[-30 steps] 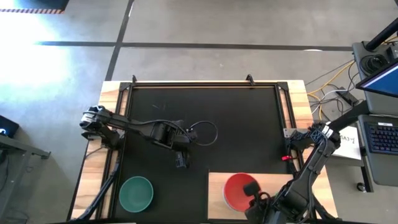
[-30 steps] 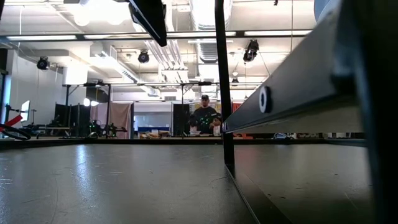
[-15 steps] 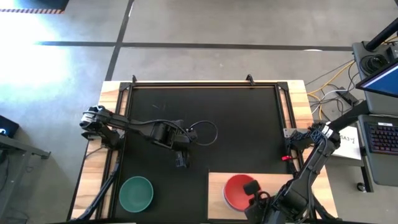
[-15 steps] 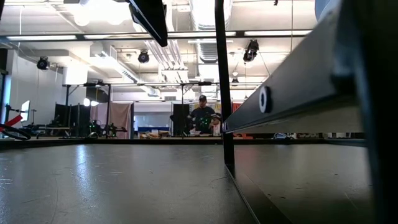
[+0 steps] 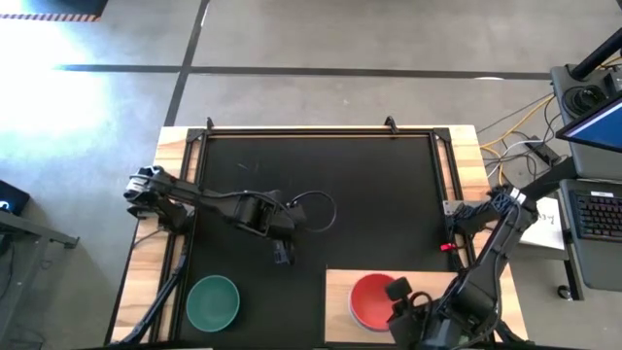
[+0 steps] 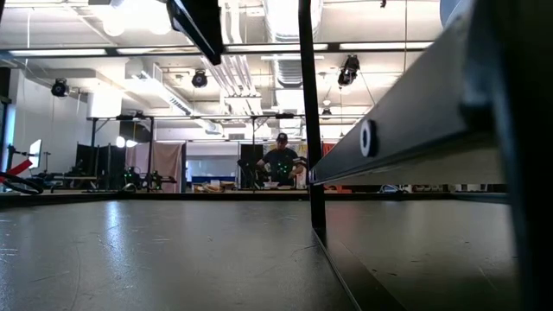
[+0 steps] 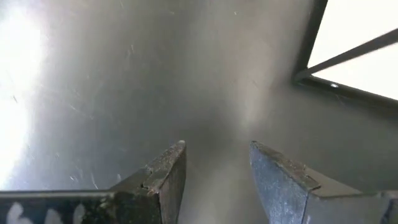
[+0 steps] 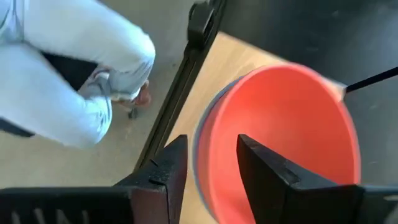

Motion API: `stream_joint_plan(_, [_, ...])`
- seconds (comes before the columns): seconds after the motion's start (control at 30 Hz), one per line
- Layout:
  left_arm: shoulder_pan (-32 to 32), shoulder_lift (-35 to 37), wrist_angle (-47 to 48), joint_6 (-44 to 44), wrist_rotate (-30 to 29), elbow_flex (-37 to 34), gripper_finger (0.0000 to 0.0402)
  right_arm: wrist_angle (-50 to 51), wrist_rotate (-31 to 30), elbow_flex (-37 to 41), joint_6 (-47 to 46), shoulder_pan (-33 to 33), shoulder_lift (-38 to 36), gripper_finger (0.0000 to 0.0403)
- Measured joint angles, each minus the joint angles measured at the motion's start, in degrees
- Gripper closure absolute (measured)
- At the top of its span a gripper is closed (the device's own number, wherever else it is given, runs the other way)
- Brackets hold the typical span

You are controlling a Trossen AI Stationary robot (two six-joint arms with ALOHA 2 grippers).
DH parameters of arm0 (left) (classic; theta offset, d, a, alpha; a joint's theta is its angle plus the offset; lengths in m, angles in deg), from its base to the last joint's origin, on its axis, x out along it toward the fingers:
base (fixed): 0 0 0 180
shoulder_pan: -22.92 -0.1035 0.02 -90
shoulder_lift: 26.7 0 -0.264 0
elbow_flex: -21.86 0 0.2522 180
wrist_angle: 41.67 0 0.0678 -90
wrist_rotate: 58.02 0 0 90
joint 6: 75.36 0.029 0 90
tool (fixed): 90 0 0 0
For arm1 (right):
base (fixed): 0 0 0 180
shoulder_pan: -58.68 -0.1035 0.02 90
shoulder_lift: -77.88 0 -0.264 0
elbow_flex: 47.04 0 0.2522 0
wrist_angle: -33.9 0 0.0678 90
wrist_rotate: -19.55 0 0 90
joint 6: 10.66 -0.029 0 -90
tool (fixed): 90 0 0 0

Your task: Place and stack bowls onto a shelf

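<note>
A red bowl (image 5: 372, 301) sits on the light wooden shelf (image 5: 335, 326) at the table's near edge, right of middle. A pale blue rim (image 8: 200, 152) shows under its side, as of a bowl beneath it. My right gripper (image 8: 211, 140) is open over the red bowl's near right rim, one finger outside the rim and one over the inside, with no touch that I can see. A teal-green bowl (image 5: 214, 301) rests upright on the black mat at the near left. My left gripper (image 5: 282, 255) hangs open above the bare mat (image 7: 186, 74) at the middle.
A black frame rail (image 8: 186, 81) runs along the table's edge beside the shelf. A person's leg in light trousers (image 8: 74, 68) stands on the floor just beyond it. A cable (image 5: 316, 206) loops by the left arm. A person stands far off in the room (image 6: 281, 160).
My left arm has drifted slightly toward the table's left. My right arm has shifted a little at the red bowl, which stays where it was on the shelf.
</note>
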Motion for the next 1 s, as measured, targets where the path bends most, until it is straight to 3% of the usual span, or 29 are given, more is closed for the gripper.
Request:
stream_joint_plan(0.3, [9.8, 0.0, 5.7, -15.2, 0.1, -1.1, 0.0242, 1.5, -8.2, 2.5, -1.9, 0.0, -0.4, 0.0290])
stream_joint_plan(0.6, [19.7, 0.6, 7.7, -34.0, 6.1, -1.1, 0.0242, -0.7, -7.7, 4.3, -4.0, -0.3, 1.5, 0.0303])
stream_joint_plan(0.8, [24.4, 0.6, 8.7, -42.8, 6.2, -1.1, 0.0242, -4.6, -7.6, 4.5, -4.4, -0.5, 2.3, 0.0298])
stream_joint_plan(1.0, [26.6, 0.6, 11.2, -51.0, 6.2, -2.1, 0.0242, -2.0, -7.8, 4.6, -3.9, -0.5, 2.5, 0.0303])
